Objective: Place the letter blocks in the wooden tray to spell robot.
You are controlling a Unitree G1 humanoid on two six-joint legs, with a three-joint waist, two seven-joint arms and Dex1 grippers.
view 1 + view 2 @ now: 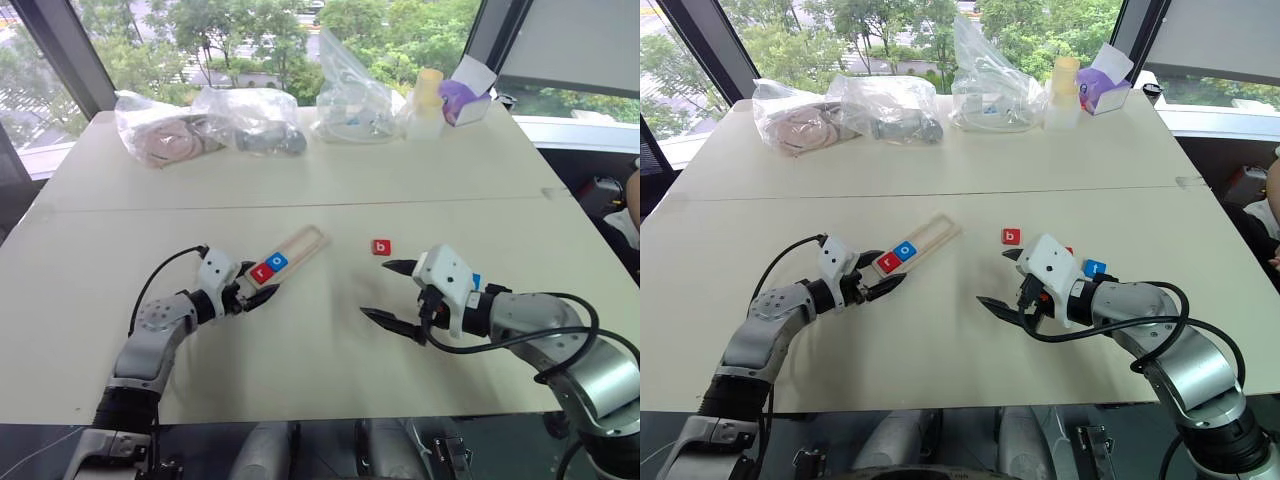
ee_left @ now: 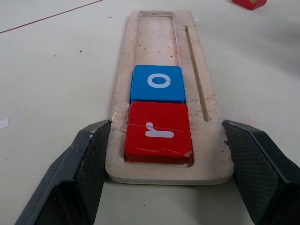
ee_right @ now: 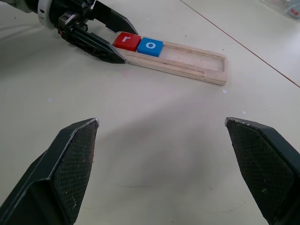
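Note:
The wooden tray (image 1: 306, 242) lies slanted on the white table, left of centre. In its near end sit a red "r" block (image 2: 158, 132) and, right behind it, a blue "o" block (image 2: 158, 83); the remaining length of the slot is bare. My left gripper (image 1: 252, 288) is shut on the tray's near end, one black finger (image 2: 89, 159) against each long side. A red "b" block (image 1: 381, 247) lies loose to the tray's right. My right gripper (image 1: 375, 290) hovers open near it, holding nothing. A blue block (image 1: 1094, 267) peeks out behind that gripper.
Along the table's far edge lie clear plastic bags (image 1: 258, 120) with items inside, a stack of pale cups (image 1: 428, 98) and a purple-and-white box (image 1: 465, 98). A seam (image 1: 300, 207) crosses the table beyond the tray.

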